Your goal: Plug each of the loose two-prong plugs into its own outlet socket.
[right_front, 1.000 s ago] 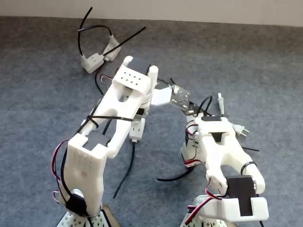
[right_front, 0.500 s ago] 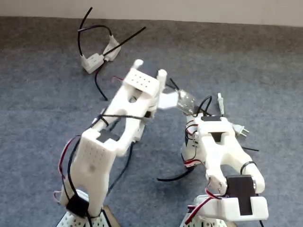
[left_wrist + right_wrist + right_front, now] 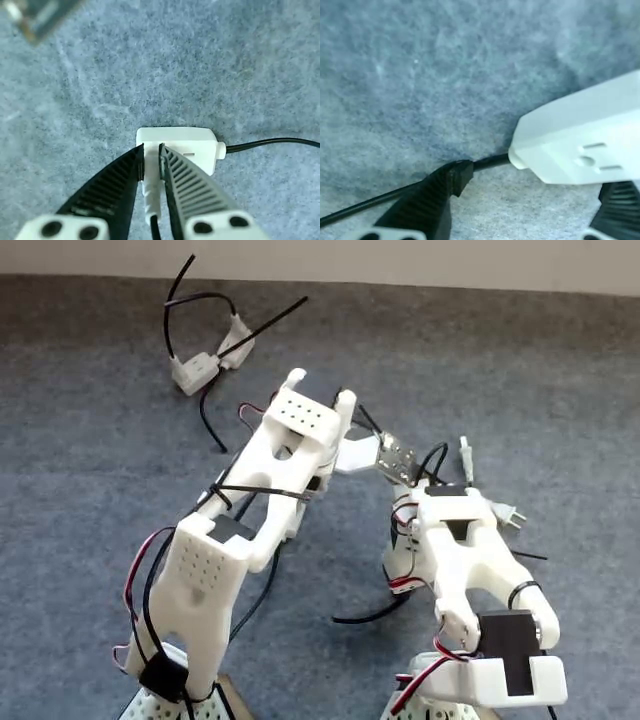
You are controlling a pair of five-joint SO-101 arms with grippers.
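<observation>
My left gripper (image 3: 151,152) is shut on a white two-prong plug (image 3: 151,192), held against the top face of a white outlet socket (image 3: 180,145) on the grey carpet. That socket's black cable (image 3: 270,144) runs off to one side. My right gripper (image 3: 535,185) is open, with a second white outlet socket (image 3: 580,145) close above its fingers and a black cable (image 3: 395,195) running past one finger (image 3: 437,200). In the high view, two loose white plugs (image 3: 507,516) (image 3: 465,454) lie beside the right arm (image 3: 465,560).
At the far left of the carpet lies another white socket (image 3: 195,370) with a plug (image 3: 236,340) and looping black cables. The left arm (image 3: 260,500) stretches over the middle. A black cable (image 3: 365,615) trails between the arm bases. Open carpet lies to the far right.
The left arm has lowered its gripper a little. The right arm has kept still.
</observation>
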